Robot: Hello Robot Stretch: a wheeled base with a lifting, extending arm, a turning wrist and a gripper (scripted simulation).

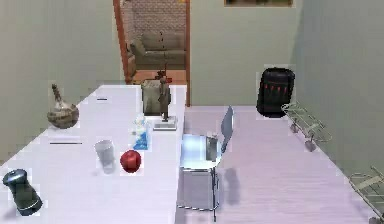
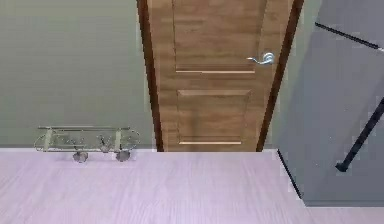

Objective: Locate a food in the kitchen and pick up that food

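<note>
Claw state cannot be told from these pictures, so nothing is said of its fingers. A red apple (image 1: pixel 130 160) is taken as the food. It rests on the pale table (image 1: pixel 100 115) in the lower left of the forward view, just beside a clear drinking glass (image 1: pixel 104 153) and near a small pale-topped bottle (image 1: pixel 140 133), blue on its lower part. The apple is round and glossy, so no long axis is offered, and it is judged to be smooth and firm.

Farther up the table a dark figurine (image 1: pixel 162 98) and a bulbous, mottled vase (image 1: pixel 62 108) are seen. A dark ribbed jar (image 1: pixel 20 192) stands at the lower left corner. A metal-legged chair (image 1: pixel 205 150) is drawn up at the table's right edge.

In the arm side view a panelled wooden door (image 2: pixel 220 75) with a curved metal handle (image 2: pixel 262 60), a grey fridge (image 2: pixel 345 90) and a low wire rack (image 2: pixel 88 140) are shown.

The apple is therefore judged to lie ahead of the base and toward the left of the frame, not on the reaching side. A drive forward and a turn are judged necessary before any reach is attempted.
</note>
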